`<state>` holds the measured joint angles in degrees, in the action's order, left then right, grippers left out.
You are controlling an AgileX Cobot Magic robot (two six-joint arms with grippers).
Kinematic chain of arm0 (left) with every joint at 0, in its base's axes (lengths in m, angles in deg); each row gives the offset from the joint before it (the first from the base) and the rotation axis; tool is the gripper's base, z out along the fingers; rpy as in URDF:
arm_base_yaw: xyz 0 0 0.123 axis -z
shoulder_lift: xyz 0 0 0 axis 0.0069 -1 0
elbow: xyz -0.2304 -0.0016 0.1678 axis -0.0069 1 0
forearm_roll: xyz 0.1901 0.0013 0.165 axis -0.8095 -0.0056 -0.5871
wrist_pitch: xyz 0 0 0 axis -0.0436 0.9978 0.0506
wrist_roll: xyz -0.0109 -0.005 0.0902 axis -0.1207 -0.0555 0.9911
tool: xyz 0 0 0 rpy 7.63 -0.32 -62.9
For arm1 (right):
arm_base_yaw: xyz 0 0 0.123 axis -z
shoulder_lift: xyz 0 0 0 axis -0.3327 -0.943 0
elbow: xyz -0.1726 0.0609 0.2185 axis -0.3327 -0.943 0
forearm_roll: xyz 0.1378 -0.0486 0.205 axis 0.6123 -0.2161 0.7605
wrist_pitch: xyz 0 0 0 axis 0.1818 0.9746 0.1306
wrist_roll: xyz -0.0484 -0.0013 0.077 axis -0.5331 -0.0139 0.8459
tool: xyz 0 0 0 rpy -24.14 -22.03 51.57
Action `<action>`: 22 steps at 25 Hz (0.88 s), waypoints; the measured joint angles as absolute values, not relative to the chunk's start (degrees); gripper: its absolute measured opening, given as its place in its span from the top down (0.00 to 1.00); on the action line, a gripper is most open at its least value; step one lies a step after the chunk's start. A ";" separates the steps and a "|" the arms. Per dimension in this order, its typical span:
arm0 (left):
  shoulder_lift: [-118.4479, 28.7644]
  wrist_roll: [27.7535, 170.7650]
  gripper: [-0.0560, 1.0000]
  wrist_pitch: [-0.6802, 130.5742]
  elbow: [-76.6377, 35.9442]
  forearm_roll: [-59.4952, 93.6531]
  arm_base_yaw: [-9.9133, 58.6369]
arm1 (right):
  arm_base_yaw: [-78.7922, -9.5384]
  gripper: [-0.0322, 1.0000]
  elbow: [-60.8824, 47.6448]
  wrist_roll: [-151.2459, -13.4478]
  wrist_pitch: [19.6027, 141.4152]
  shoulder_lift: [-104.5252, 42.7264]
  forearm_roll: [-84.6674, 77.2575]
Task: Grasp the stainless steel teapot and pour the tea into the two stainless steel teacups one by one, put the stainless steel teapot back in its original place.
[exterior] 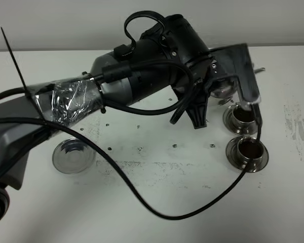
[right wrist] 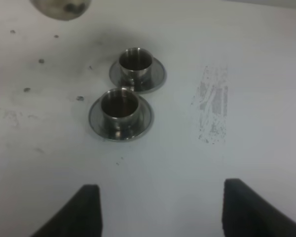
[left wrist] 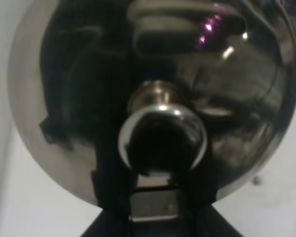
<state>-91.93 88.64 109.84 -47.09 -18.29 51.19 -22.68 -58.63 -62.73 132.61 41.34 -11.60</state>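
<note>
I hold the teapot [exterior: 232, 76] pinched in my left hand [left wrist: 153, 207], raised above the far cup [exterior: 240, 117] for pouring; the near cup [exterior: 247, 151] looks filled; my right hand [right wrist: 160, 210] waits spread.

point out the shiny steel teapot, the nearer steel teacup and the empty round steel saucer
shiny steel teapot [left wrist: 89, 74]: left wrist view, on the domed lid beside its knob
nearer steel teacup [exterior: 247, 148]: exterior high view, on its rim
empty round steel saucer [exterior: 72, 154]: exterior high view, on its centre
</note>
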 joint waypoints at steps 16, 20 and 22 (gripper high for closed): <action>-91.87 81.37 0.77 103.51 -32.86 -10.02 48.48 | -22.68 0.48 -58.63 -62.73 132.61 41.34 -11.60; -91.87 81.37 0.77 102.25 -30.30 -9.05 48.14 | -22.68 0.48 -58.63 -62.73 132.61 41.34 -11.60; -91.87 81.37 0.77 101.79 -29.09 -8.93 48.07 | -22.68 0.48 -58.63 -62.73 132.61 41.34 -11.60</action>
<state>-91.87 81.37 101.79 -29.09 -8.93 48.07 -22.68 -58.63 -62.73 132.61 41.34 -11.60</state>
